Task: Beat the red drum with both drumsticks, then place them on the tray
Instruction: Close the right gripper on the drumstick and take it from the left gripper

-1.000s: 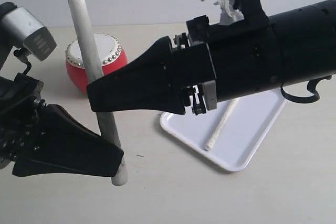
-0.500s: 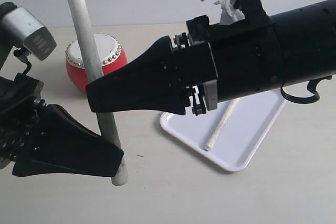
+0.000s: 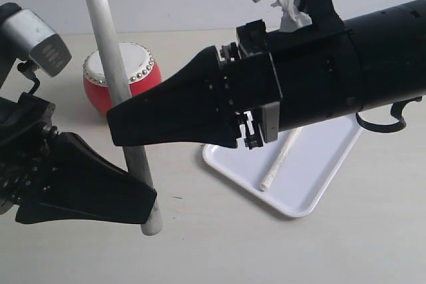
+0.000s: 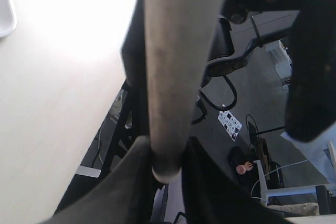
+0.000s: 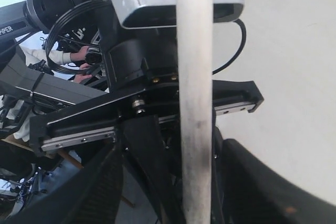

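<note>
The red drum point(image 3: 141, 59) stands at the back left of the table. My left gripper point(image 3: 148, 207) is shut on the lower end of one drumstick point(image 3: 106, 38), which stands nearly upright in front of the drum. The left wrist view shows that drumstick point(image 4: 173, 72) pinched between the fingers of the left gripper point(image 4: 167, 156). My right gripper point(image 3: 116, 124) reaches left from over the tray and is open. The held drumstick point(image 5: 195, 77) passes between the spread fingers of the right gripper point(image 5: 173, 150). The other drumstick point(image 3: 279, 157) lies on the white tray point(image 3: 319, 164).
The right arm's black body point(image 3: 346, 64) hangs over the tray's far part. The left wrist's silver camera housing point(image 3: 40, 41) sits at the left edge beside the drum. Past the table's edge point(image 4: 100, 129) lie the floor and cables.
The right gripper has edged slightly to the left around the upright drumstick. The left gripper, drum, tray and lying drumstick have not moved.
</note>
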Robot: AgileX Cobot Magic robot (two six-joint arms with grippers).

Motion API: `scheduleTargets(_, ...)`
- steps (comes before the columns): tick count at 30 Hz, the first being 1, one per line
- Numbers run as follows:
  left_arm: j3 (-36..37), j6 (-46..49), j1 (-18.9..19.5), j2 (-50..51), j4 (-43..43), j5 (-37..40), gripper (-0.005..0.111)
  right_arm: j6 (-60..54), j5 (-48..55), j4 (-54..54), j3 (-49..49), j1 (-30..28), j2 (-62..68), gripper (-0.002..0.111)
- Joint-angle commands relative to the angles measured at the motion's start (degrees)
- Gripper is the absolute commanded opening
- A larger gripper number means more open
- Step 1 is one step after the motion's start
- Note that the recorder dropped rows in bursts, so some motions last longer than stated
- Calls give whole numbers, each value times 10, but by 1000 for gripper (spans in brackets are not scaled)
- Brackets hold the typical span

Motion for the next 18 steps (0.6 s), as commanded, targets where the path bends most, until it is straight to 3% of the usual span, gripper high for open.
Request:
scheduleTargets(1, 1, 1, -4, -4, -10, 2, 0, 1, 4, 6, 2, 1, -3, 54)
scheduleTargets(9, 1, 2, -4, -4, -10, 2, 0, 16, -48, 8, 2, 1, -3, 54)
scheduleTargets(18, 1, 4, -4, -4, -10, 2, 0, 3, -20, 48, 1, 1, 35, 54)
